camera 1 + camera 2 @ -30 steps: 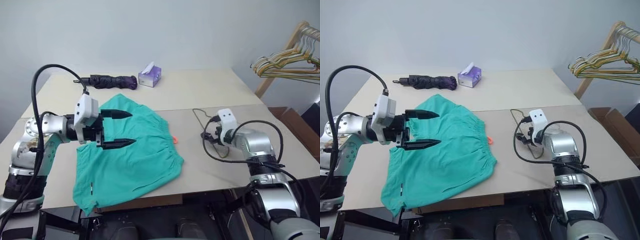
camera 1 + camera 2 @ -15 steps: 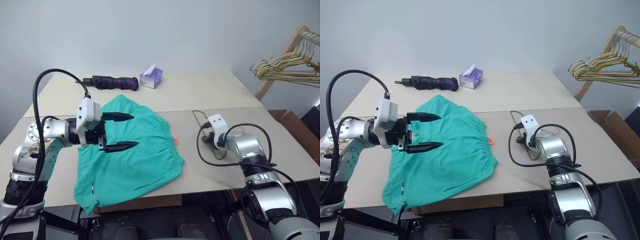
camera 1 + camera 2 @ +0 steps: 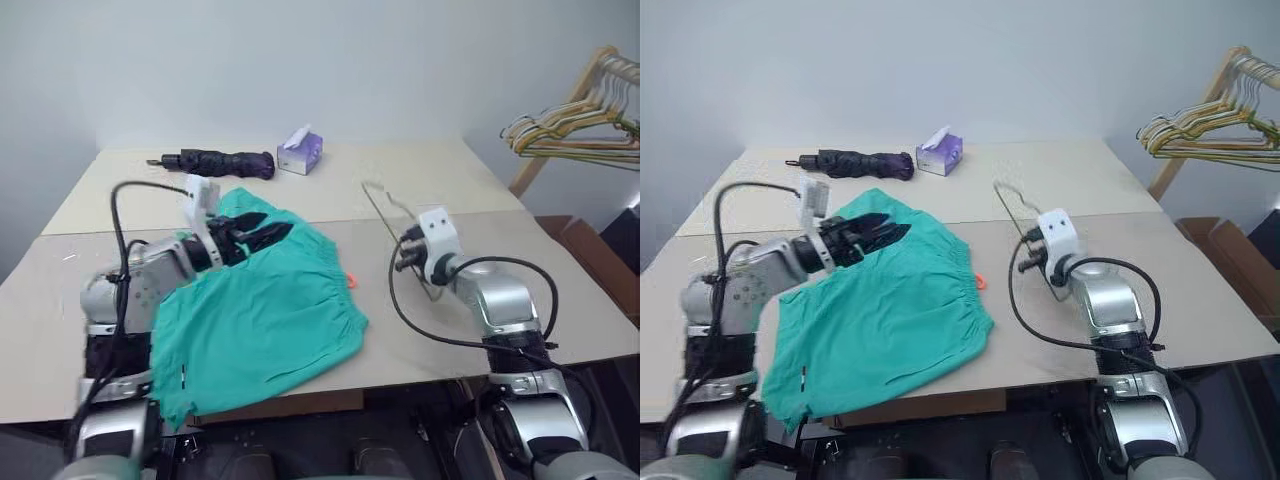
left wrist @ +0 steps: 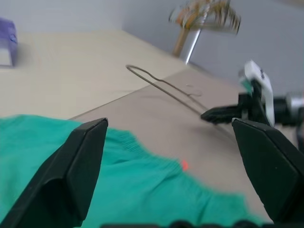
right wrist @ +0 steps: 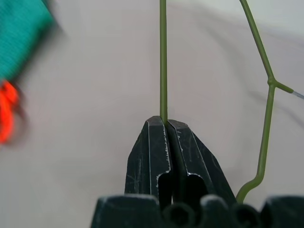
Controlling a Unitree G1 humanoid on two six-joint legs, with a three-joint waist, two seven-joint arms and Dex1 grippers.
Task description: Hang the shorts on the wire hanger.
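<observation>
The teal shorts [image 3: 262, 322] lie spread flat on the near left of the table, with a small orange tag [image 3: 351, 279] at their right edge. My left gripper [image 4: 168, 122] is open and hovers level over the far part of the shorts, pointing toward the right arm. My right gripper [image 5: 166, 122] is shut on a wire of the thin olive wire hanger [image 5: 163, 71]. The wire hanger [image 3: 384, 200] is tilted, its far end raised above the table. In the left wrist view the hanger [image 4: 161, 85] sticks out from the right gripper [image 4: 211, 115].
A folded dark umbrella [image 3: 215, 162] and a purple tissue box [image 3: 302, 152] lie at the table's far side. A bunch of hangers [image 3: 575, 125] hangs on a wooden rack off the right edge. A cardboard box [image 3: 592, 248] sits below it.
My right gripper has shut on the wire hanger and lifted it off the table toward the left. My left gripper has rolled and moved forward over the shorts.
</observation>
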